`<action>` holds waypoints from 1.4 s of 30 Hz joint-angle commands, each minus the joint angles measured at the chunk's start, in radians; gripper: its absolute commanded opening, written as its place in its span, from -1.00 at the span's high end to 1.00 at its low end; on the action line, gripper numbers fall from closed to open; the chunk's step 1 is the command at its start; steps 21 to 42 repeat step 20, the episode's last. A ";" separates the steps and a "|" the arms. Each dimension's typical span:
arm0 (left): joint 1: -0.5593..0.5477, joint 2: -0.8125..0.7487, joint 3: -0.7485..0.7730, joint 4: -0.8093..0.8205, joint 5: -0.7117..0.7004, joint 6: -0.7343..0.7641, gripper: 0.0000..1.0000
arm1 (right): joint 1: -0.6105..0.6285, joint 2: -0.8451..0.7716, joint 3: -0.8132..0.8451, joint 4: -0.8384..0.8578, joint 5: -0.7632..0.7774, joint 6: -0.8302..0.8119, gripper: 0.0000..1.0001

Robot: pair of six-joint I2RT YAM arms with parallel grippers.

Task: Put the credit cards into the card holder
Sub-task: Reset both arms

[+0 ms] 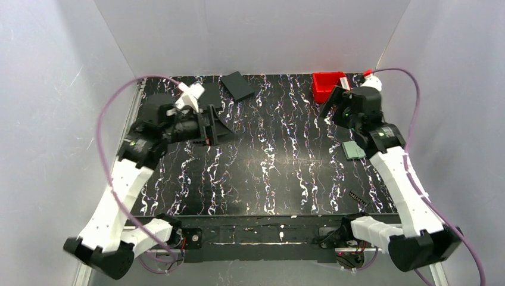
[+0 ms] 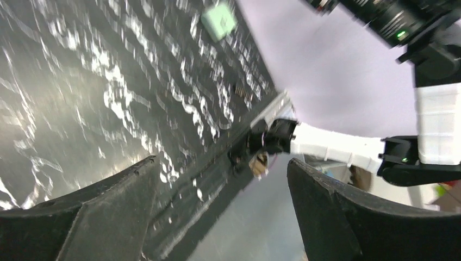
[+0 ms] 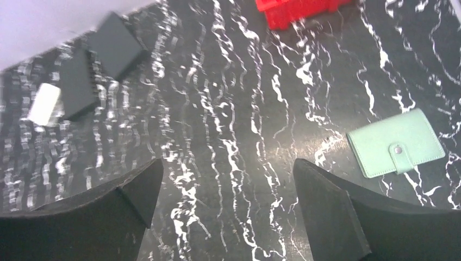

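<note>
The card holder point(image 3: 396, 142), a shut sage-green wallet with a snap tab, lies flat on the black marbled table, right of my right gripper point(image 3: 228, 163). That gripper hovers open over bare table with nothing between its fingers. From above, the card holder point(image 1: 353, 149) sits under the right arm, nearer than the right gripper point(image 1: 331, 105). My left gripper point(image 1: 221, 128) is at the back left, open and empty. In its blurred view the left gripper point(image 2: 222, 162) looks across the table to the card holder point(image 2: 219, 20). I cannot make out any credit cards.
A red bin point(image 1: 327, 85) stands at the back right. Two black flat rectangles point(image 3: 117, 51) point(image 3: 79, 89) lie at the back, with a white rounded box point(image 3: 44, 103) beside them. A small black comb-like part point(image 1: 357, 196) lies near the front right. Grey walls enclose the table.
</note>
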 commanded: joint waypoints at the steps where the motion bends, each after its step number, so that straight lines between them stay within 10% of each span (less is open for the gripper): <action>1: -0.001 -0.117 0.197 -0.057 -0.129 0.075 -0.73 | -0.009 -0.126 0.157 -0.096 -0.135 -0.114 -0.97; 15: 0.000 -0.298 0.355 0.022 -0.444 0.124 -0.97 | -0.009 -0.223 0.418 -0.128 -0.023 -0.118 -0.97; 42: 0.000 -0.290 0.345 0.029 -0.417 0.066 -0.97 | -0.009 -0.221 0.460 -0.137 -0.061 -0.197 -0.97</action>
